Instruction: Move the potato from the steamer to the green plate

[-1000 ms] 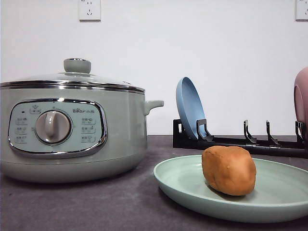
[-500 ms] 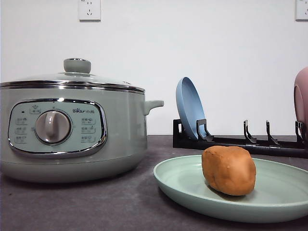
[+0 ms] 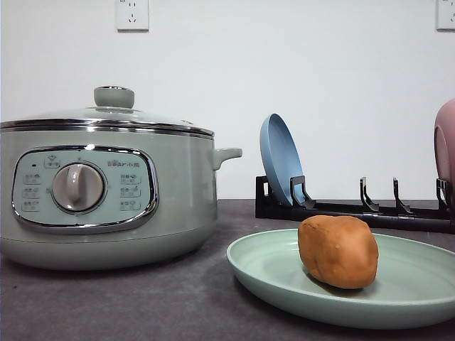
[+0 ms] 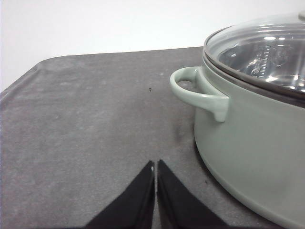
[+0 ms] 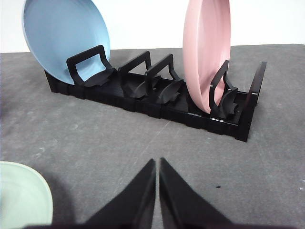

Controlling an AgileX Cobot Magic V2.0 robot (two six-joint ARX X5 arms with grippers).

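1. The potato (image 3: 338, 251) lies on the green plate (image 3: 270, 273), to the right of the steamer (image 3: 106, 188) and well apart from it. I judge the transfer to be finished.
2. The steamer has its glass lid (image 4: 259, 50) on, so nothing seems left to do there.
3. The left claw (image 4: 155, 179) has its tips together and holds nothing; it hangs over the bare counter (image 4: 95, 119) just beside the steamer's side handle (image 4: 195, 90).
4. The right claw (image 5: 157, 179) is also pressed together and empty, on the far side of the green plate from the steamer.
5. Behind the green plate a black rack (image 5: 157, 102) carries a blue plate (image 5: 62, 38) and a pink plate (image 5: 206, 52), both upright.
6. The counter is dark grey and matte; behind the steamer is a white wall with a socket (image 3: 132, 14).
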